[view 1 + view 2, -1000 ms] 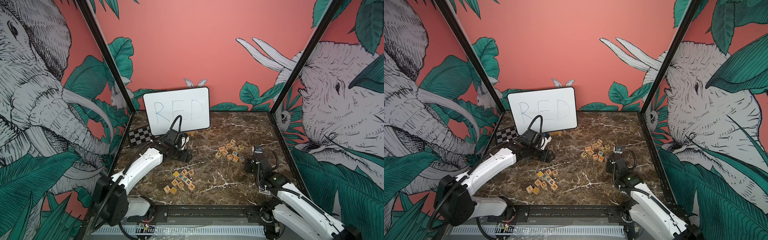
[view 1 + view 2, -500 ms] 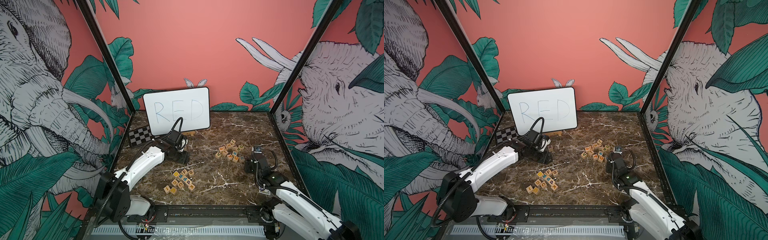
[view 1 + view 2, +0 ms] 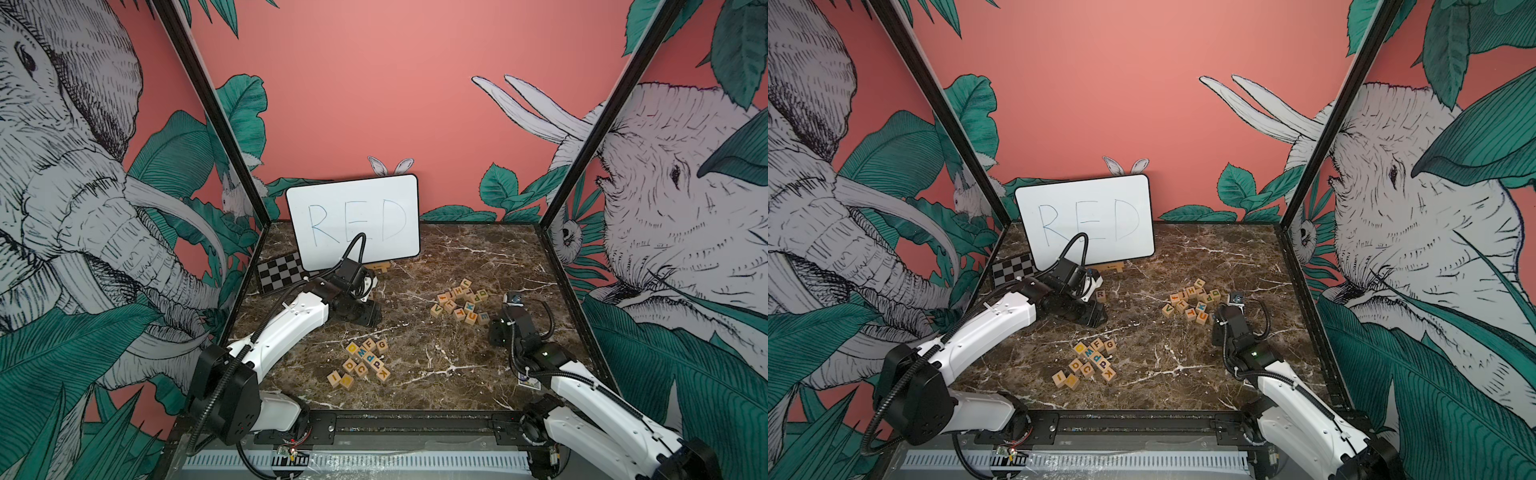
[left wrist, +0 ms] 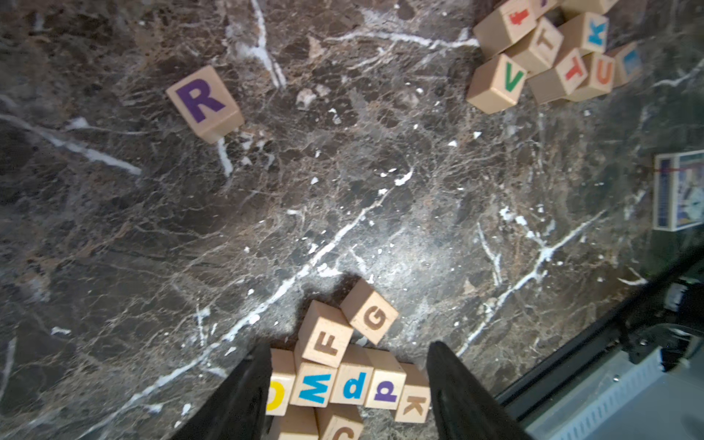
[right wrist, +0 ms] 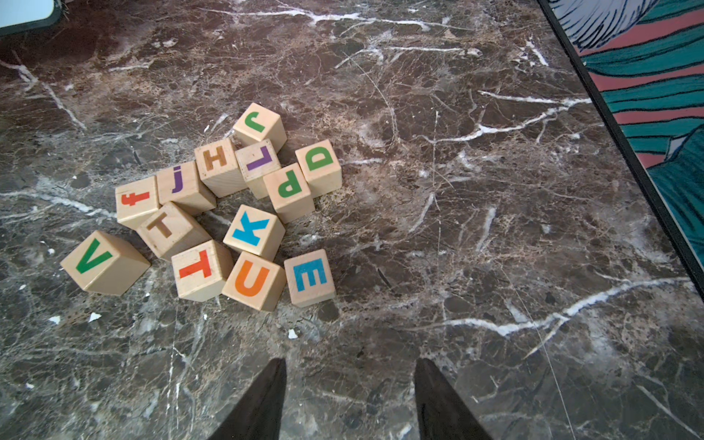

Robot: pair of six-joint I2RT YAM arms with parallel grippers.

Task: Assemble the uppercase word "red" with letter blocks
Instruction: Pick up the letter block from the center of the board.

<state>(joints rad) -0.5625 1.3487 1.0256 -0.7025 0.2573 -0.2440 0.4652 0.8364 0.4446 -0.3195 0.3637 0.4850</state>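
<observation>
1. The left claw (image 4: pixel 348 346) hangs over the bench (image 3: pixel 436 353) with its fingers spread wide and nothing between them. The blocks seen through the gap lie further off.
2. The R block (image 4: pixel 204 101), purple letter up, lies alone just beside that claw, on its whiteboard side and clear of the fingers.
3. On the other side of the left claw, towards the robot's base, is the near pile (image 3: pixel 361 361). I can read F, G, M, K and C there. A blue and a purple small letter could each be p or d.
4. The right claw (image 5: pixel 350 362) is partly open and empty, over bare bench.
5. The E block (image 5: pixel 309 276), in blue, is the closest block ahead of the right claw. It is apart from the claw and sits right against an orange U at the edge of the far pile (image 3: pixel 459 301).
6. The D block (image 5: pixel 319 160), in green, sits at the side of that pile away from the right claw, against a green P.
7. Also legible in that pile: V, f, j, H, J, L, K and two Ts.
8. Beyond the left claw stands a whiteboard (image 3: pixel 353 195) with "RED" handwritten in blue, and a checkerboard (image 3: pixel 282 272) lies beside it.
9. A small printed card (image 4: pixel 678 190) lies near the right arm; its print is too small to read.
</observation>
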